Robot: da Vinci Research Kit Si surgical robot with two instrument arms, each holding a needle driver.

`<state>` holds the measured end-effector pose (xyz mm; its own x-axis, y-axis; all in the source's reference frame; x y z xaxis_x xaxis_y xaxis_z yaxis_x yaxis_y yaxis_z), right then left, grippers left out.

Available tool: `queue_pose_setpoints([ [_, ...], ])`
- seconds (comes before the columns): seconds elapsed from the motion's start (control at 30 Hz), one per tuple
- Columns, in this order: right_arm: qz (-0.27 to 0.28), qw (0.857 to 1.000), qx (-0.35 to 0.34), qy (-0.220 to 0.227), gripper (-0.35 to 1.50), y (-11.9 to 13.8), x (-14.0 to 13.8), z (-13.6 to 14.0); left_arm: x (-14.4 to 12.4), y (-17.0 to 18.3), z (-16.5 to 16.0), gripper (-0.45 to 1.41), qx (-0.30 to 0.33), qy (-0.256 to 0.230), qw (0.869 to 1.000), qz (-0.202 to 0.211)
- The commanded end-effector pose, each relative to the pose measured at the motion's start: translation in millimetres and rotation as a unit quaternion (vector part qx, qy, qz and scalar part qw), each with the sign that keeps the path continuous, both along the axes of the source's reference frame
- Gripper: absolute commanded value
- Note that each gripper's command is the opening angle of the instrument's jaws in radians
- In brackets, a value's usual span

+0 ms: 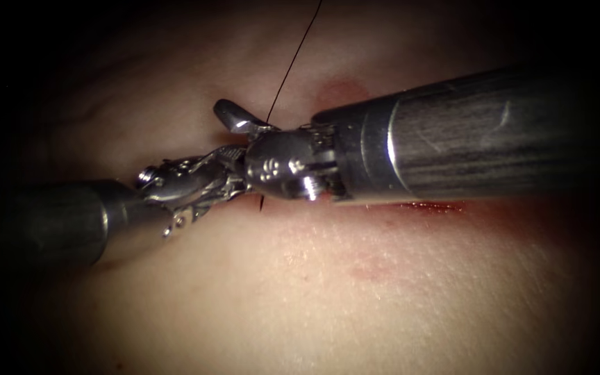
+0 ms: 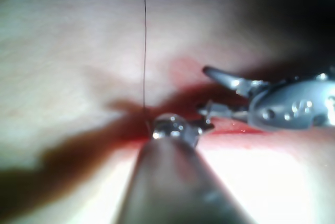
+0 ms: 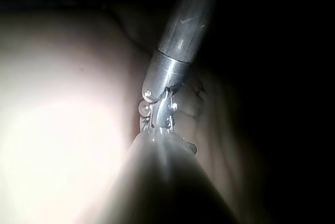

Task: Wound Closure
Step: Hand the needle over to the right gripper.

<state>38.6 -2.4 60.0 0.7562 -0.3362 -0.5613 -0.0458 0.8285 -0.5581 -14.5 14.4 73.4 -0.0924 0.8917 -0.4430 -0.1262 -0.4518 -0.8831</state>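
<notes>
Crowding the endoscope view from the right, the right tool's shaft (image 1: 480, 132) lies nearest the lens, above the tissue (image 1: 355, 292). Starting at the left, the left tool (image 1: 225, 171) reaches in low over the tissue and meets the other tool tip to tip. I cannot tell whether it grips anything, because the two tips overlap. The thread (image 1: 293, 59) runs as one dark, straight line from above down to this meeting point. In the left wrist view it comes down right at the left tool's tip. Next comes the right tool (image 2: 204, 90), its jaws spread wide with one raised clear and nothing clamped between them, though the thread passes close by their base. A short dark stub (image 1: 261, 202) sticks out at the tissue just under the tools. It may be thread or needle, and where the needle itself sits I cannot tell. Further right, the cut (image 1: 383, 205) runs under the right shaft with red fluid (image 1: 433, 207) along it, so both tips work at its left end. With the tools this tightly packed, good work here probably means moving one tool at a time, keeping the thread's line off the spread jaws so it does not snag, and confirming what sits between the jaws before closing them. Pull on the thread should stay gentle so it does not tear the cut's edge.
</notes>
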Motion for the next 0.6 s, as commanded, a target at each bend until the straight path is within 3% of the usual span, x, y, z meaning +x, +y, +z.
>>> queue_pose_setpoints([
  [0.03,0.001,1.000,0.000,-0.004,0.58,-0.3,0.6,0.6,-0.6,-0.2,0.7,-0.35,0.001,-0.001,1.000,0.001],
  [0.23,-0.008,1.000,0.010,-0.013,0.38,-0.7,0.9,0.8,-0.6,-0.1,0.7,-0.35,-0.002,-0.001,1.000,0.001],
  [0.33,-0.009,1.000,0.011,-0.014,-0.03,-0.6,0.8,0.7,-0.6,0.0,0.7,-0.35,-0.001,-0.001,1.000,0.001],
  [0.37,-0.010,1.000,0.013,-0.014,-0.35,-0.6,0.7,0.7,-0.6,0.0,0.7,-0.35,-0.001,-0.001,1.000,0.001],
  [0.6,-0.001,0.999,0.049,-0.021,-0.35,-0.7,0.3,0.7,-0.6,0.0,0.7,-0.35,-0.004,-0.003,1.000,0.002],
])
